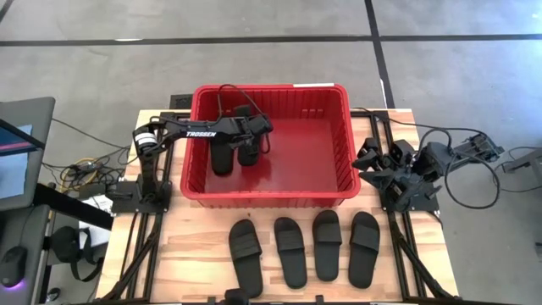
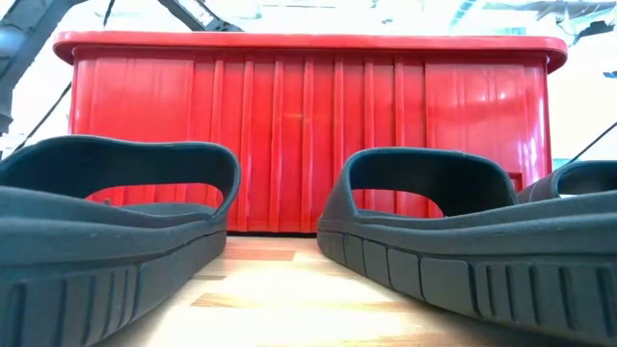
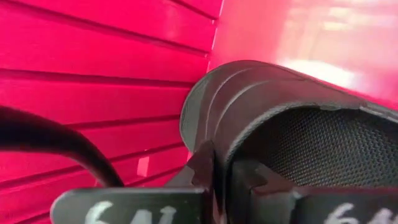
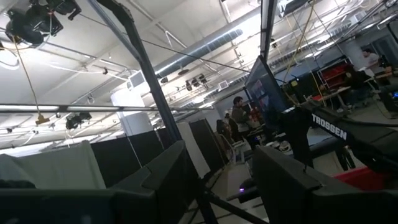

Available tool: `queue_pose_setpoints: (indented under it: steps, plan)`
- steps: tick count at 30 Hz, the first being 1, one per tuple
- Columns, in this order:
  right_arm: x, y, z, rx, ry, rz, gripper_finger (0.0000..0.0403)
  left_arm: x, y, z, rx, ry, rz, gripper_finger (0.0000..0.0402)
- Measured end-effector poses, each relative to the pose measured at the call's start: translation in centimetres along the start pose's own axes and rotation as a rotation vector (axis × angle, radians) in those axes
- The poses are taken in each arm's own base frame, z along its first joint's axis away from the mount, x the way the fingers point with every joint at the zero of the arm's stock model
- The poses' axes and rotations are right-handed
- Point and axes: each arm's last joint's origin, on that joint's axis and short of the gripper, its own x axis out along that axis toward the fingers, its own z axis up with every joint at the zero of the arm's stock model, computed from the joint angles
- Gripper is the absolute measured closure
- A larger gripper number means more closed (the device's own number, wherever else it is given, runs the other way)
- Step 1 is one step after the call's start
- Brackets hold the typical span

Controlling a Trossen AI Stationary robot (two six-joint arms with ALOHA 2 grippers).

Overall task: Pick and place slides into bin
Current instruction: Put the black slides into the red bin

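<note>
High view, matte black open-toed slides, ribbed red bin

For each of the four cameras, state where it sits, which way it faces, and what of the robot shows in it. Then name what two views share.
High view: overhead, looking straight down on the red bin, four slides on the table and both arms; the left gripper is in the bin, the right gripper parked beside it.
Low view: at tabletop height, facing the bin wall past two near slides; hardly any of the robot shows.
Left wrist view: inside the bin, gripper shut on a slide.
Right wrist view: angled up into the room, open fingers in front.
Shared: high and low views both show the bin.
</note>
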Motion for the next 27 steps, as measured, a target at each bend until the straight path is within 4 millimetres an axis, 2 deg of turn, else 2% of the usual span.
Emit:
queue_pose_setpoints:
  steps: [6, 15, 27]
  plan:
    - [0.0, 0.0, 0.0, 0.000, -0.002, 0.000, 0.0230, 0.5, 0.4, -0.5, -0.008, 0.033, -0.006, 0.0401]
    - [0.0, 0.0, 0.0, -0.003, -0.002, 0.000, 0.0230, 1.3, -0.8, -2.1, -0.016, 0.066, -0.016, 0.0400]
    - [0.0, -0.1, 0.1, -0.010, -0.009, -0.024, 0.0230, 1.6, -1.1, -2.3, 0.001, 0.081, 0.011, 0.0376]
